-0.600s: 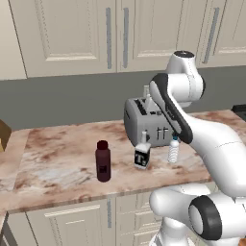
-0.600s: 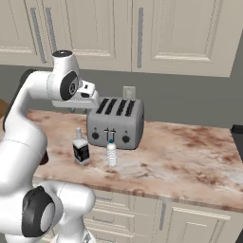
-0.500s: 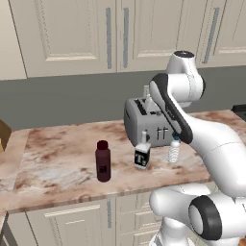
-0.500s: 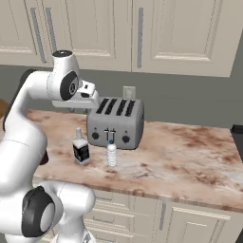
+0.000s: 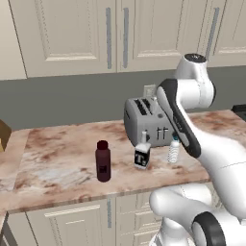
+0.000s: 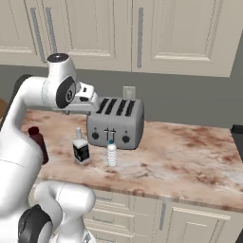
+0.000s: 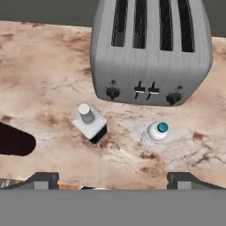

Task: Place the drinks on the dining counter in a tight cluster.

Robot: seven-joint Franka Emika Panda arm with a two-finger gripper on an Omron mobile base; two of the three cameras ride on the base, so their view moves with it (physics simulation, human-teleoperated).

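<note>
Bottles (image 5: 142,154) unchanged, arm (image 5: 180,115) slightly shifted since earlier.

Cream panelled wall cabinets (image 5: 72,36) with slim grey bar handles (image 5: 108,31) run across the 12 o'clock side. Below them lies a plain grey wall (image 5: 62,103) bearing a pale outlet plate (image 6: 128,92). The brown-and-cream marbled surface (image 6: 190,152) carries a grey four-slot toaster (image 6: 115,123) toward the wall. Cream base cabinets (image 6: 190,220) sit at 6 o'clock. Lighting is flat and even.
</note>
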